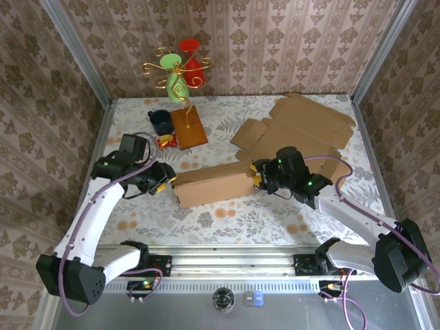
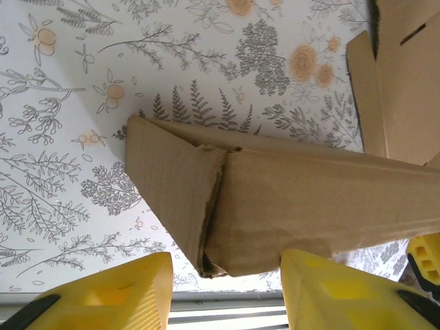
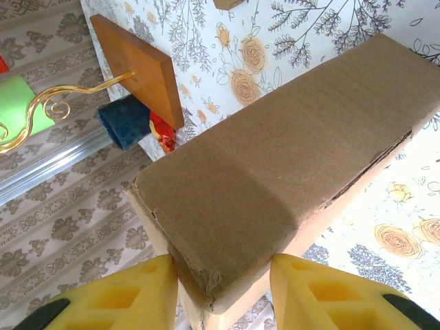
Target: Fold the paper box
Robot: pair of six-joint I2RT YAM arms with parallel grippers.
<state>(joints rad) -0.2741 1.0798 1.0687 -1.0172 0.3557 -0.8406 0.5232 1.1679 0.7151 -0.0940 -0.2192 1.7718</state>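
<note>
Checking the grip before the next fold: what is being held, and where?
Right gripper pinches the folded box at its right end; left gripper straddles the other end, open.

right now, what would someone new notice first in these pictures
A long cardboard box lies mid-table with the left gripper at one end and the right gripper clamped on the other. Behind it, at the far right, lies a flat unfolded cardboard sheet; at the far left stands a gold wire stand holding bright cups.

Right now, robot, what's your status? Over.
Left gripper open around paper box, left end. Right gripper clamped on its right end. Flat cardboard just behind.
</note>
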